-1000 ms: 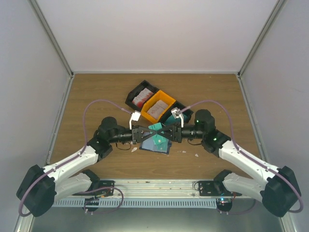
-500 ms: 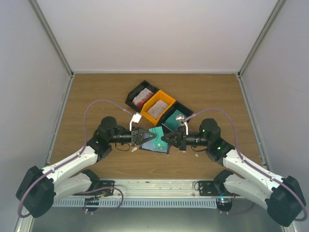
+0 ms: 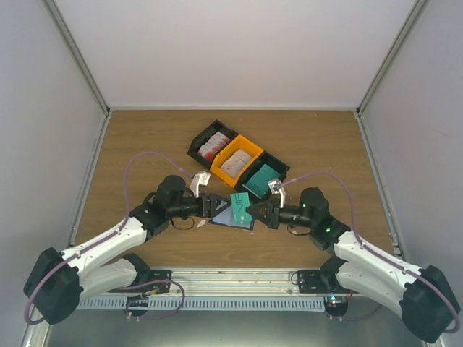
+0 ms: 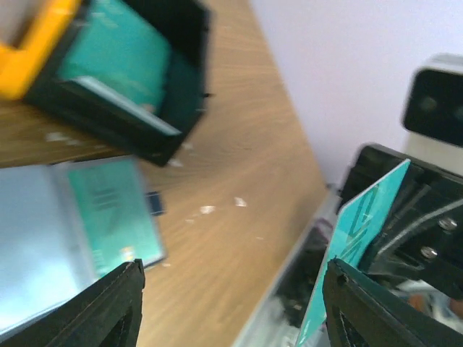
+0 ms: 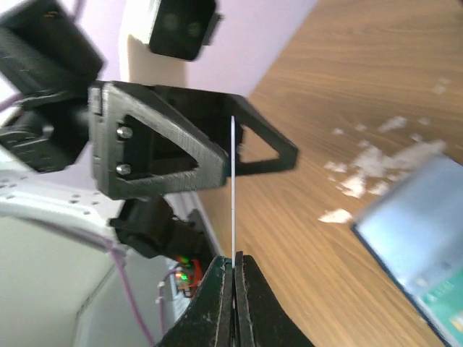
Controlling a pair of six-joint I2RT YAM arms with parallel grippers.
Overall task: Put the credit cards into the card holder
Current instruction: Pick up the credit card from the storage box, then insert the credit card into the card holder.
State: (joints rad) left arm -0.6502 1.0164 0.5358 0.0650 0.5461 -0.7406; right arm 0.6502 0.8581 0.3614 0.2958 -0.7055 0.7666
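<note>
White walls framed by aluminium rails close in a wood-grain desk dotted with small irregular white scraps. At the left, the white left arm reaches inward under a looping purple cable. Its left end effector is spread wide, the matte black fingers well apart. Just beside it the card holder lies open and flat on the desk, its smooth blue-grey inner face up with a teal card resting on it; in the overhead view both end effectors overlap its edges. Behind it, three rectangular plastic bins run in a touching diagonal row. First is a black bin with white and red credit cards, then an orange bin with more pale cards, then a second black bin holding a stack of teal credit cards. Facing the left end effector, the right end effector has its fingers pressed together, pinching one thin, glossy teal credit card by one long edge. Seen edge-on from the right wrist, that card is a fine line in front of the left end effector's triangular frame, above the desk and apart from the holder. To the right, the right arm trails its own purple cable
</note>
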